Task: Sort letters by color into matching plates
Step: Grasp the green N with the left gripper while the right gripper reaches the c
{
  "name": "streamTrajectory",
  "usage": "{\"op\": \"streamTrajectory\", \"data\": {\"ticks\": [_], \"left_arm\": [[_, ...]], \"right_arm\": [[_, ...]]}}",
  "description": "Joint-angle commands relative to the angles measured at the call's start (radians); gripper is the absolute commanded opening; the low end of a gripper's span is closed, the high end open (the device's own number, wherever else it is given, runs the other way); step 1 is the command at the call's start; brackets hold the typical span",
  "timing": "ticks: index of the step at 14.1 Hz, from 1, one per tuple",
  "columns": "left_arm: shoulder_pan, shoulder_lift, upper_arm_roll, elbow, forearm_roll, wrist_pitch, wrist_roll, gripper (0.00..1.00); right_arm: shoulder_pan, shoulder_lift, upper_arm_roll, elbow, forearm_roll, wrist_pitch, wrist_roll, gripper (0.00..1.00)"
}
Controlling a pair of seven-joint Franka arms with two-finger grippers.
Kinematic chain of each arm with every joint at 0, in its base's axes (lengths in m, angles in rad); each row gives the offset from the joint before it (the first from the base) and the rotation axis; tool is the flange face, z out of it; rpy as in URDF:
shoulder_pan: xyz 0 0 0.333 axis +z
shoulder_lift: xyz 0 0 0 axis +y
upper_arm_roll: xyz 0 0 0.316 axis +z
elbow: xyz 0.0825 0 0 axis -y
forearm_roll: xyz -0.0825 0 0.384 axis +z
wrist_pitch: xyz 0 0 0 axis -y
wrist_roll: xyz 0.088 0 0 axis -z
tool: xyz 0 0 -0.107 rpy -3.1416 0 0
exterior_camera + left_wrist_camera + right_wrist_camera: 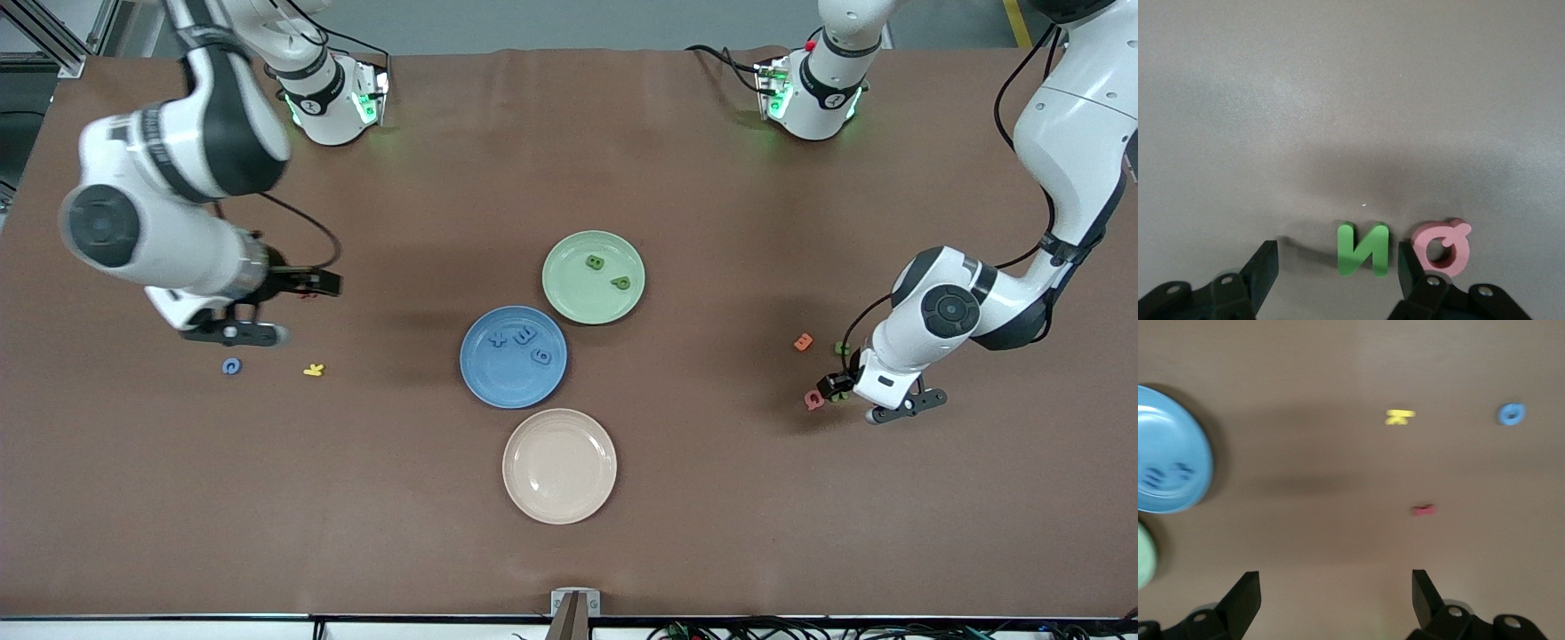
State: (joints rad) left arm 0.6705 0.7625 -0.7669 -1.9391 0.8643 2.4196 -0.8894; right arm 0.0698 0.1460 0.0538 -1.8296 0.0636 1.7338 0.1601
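Observation:
The blue plate (498, 384) holds three blue letters (524, 335). Beside it, the green plate (576, 298) holds two green letters (595, 262). A loose blue letter (231, 365) (1511, 413) lies toward the right arm's end. My right gripper (327, 284) (1335, 587) hangs open and empty over bare table near it. At the left arm's end, my left gripper (831, 391) (1338, 267) is down at the table, open. A green N (1363, 249) lies flat between its fingers, close to one pad. Another green letter (841, 348) lies nearby.
A beige plate (559, 465) sits nearer the front camera than the blue plate. A yellow letter (313, 370) and a red letter (1423, 510) lie near the right gripper. A pink letter (1443, 247) lies just outside a left finger. An orange letter (803, 342) lies close by.

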Motion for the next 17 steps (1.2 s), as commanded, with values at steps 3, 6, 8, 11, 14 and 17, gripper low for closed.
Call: {"op": "streamTrajectory", "data": {"ticks": [3, 6, 8, 11, 14, 17], "left_arm": [[-0.006, 0.011, 0.012, 0.002, 0.024, 0.009, 0.006, 0.81], [-0.008, 0.017, 0.017, 0.005, 0.028, 0.01, 0.006, 0.8], [-0.008, 0.02, 0.017, 0.005, 0.03, 0.01, 0.006, 0.75], [-0.008, 0.024, 0.017, 0.006, 0.03, 0.01, 0.006, 0.43], [-0.006, 0.012, 0.015, 0.009, 0.028, 0.009, -0.002, 0.0], [-0.003, -0.002, 0.001, 0.02, 0.015, -0.004, -0.008, 0.0]], "right_arm": [[-0.234, -0.028, 0.023, -0.068, -0.068, 0.111, -0.305, 1.0], [-0.312, 0.035, 0.023, -0.065, -0.097, 0.242, -0.389, 1.0], [-0.349, 0.096, 0.023, -0.063, -0.097, 0.337, -0.438, 1.0], [-0.373, 0.182, 0.023, -0.059, -0.099, 0.456, -0.453, 1.0], [-0.374, 0.24, 0.023, -0.059, -0.099, 0.5, -0.453, 1.0], [-0.366, 0.302, 0.023, -0.068, -0.1, 0.567, -0.455, 1.0]]}}
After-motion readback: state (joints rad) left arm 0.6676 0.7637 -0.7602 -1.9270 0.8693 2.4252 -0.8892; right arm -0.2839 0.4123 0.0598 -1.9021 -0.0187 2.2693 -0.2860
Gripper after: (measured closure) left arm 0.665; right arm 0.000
